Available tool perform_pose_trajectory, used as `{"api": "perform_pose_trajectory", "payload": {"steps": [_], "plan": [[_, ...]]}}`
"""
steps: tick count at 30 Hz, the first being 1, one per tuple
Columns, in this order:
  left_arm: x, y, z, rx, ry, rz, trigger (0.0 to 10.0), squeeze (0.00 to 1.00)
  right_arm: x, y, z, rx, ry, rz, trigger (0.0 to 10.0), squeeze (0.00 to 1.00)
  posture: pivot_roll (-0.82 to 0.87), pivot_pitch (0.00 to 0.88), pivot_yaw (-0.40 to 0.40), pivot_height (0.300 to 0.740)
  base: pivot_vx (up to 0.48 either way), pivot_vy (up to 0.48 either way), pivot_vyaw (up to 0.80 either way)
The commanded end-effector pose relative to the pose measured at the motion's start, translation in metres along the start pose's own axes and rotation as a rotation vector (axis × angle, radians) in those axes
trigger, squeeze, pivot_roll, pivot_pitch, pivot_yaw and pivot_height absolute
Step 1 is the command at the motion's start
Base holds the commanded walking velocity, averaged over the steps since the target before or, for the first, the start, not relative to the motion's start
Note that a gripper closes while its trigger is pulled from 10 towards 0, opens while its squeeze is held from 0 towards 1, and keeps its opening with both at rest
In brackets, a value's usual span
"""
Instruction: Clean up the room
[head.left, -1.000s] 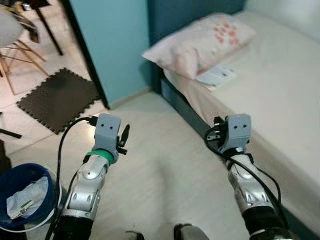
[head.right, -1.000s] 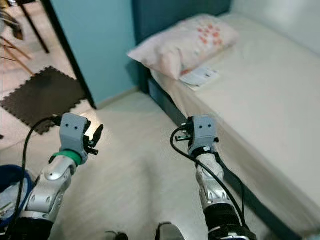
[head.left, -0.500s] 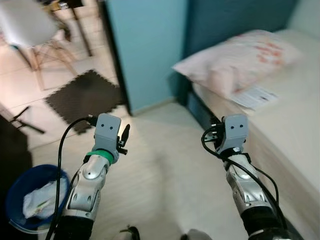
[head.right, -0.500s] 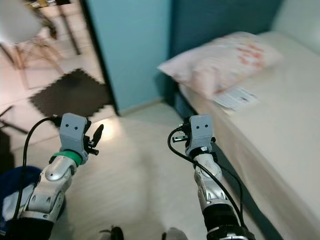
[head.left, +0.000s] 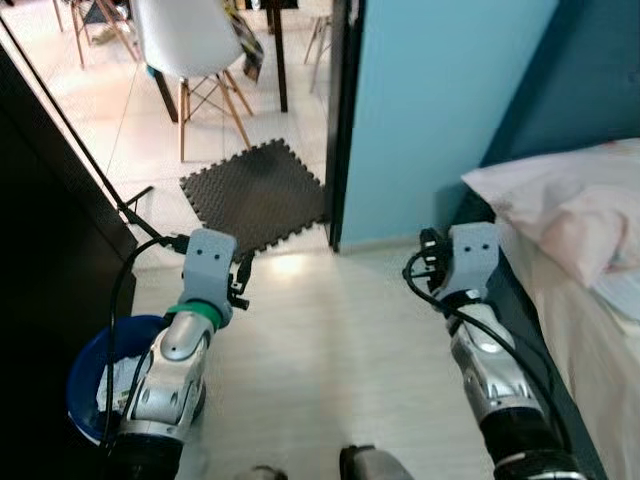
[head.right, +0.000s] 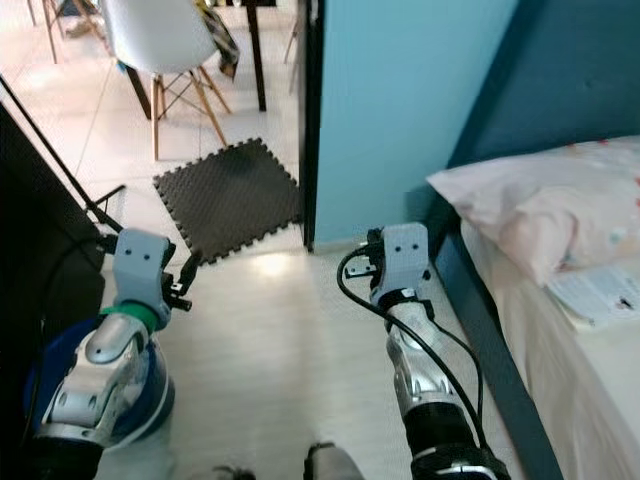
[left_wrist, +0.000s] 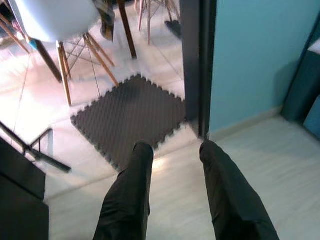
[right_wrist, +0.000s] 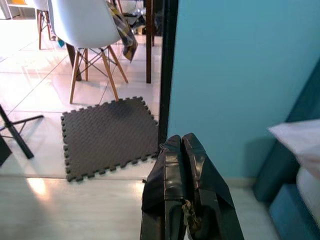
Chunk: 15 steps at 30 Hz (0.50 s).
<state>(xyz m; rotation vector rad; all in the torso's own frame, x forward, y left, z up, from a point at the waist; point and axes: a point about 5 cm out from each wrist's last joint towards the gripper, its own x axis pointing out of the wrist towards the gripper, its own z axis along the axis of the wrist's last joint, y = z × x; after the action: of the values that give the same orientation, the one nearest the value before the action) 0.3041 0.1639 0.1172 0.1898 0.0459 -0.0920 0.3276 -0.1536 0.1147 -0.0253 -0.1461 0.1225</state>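
Both arms are raised in front of me over the pale floor. My left gripper (left_wrist: 172, 150) is open with nothing between its fingers and points toward a dark foam mat (head.left: 255, 195) at the doorway. My right gripper (right_wrist: 181, 142) is shut with its fingers pressed together and nothing visible between them; it faces the same mat and the teal wall (head.left: 440, 110). A blue bin (head.left: 88, 372) with crumpled white waste in it stands on the floor under my left arm. At the right, a bed (head.right: 530, 330) carries a pale pillow (head.left: 570, 205) and a printed paper (head.right: 600, 290).
A dark cabinet (head.left: 50, 220) runs along my left side. Beyond the black door frame (head.left: 340, 120) is a tiled room with a white chair (head.left: 195, 40) on wooden legs and table legs behind it. The bed's dark blue side (head.right: 480, 310) borders the floor strip on the right.
The camera has swung left, from the bed toward the doorway, so the bin, mat and chair have come further into view. Both arms keep their raised pose.
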Motion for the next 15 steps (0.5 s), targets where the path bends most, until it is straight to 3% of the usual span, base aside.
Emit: {"api": "perform_pose_trajectory", "payload": {"steps": [1, 11, 15], "plan": [[-0.001, -0.001, -0.004, 0.004, 0.013, -0.002, 10.0, 0.0, -0.004, 0.001, -0.005, 0.008, 0.019, 0.005, 10.0, 0.0, -0.08, 0.088, 0.078, 0.74, 0.39, 0.0, 0.0], [0.006, -0.006, 0.0, -0.016, -0.011, 0.014, 10.0, 0.0, -0.004, 0.01, 0.004, 0.062, -0.024, 0.059, 10.0, 0.0, -0.1, 0.085, 0.068, 0.74, 0.389, 0.169, 0.0], [0.016, -0.009, 0.014, -0.037, -0.076, 0.048, 10.0, 0.0, 0.0, 0.021, 0.016, 0.085, -0.054, 0.156, 10.0, 0.0, -0.11, 0.061, 0.045, 0.74, 0.386, 0.0, 0.0]]}}
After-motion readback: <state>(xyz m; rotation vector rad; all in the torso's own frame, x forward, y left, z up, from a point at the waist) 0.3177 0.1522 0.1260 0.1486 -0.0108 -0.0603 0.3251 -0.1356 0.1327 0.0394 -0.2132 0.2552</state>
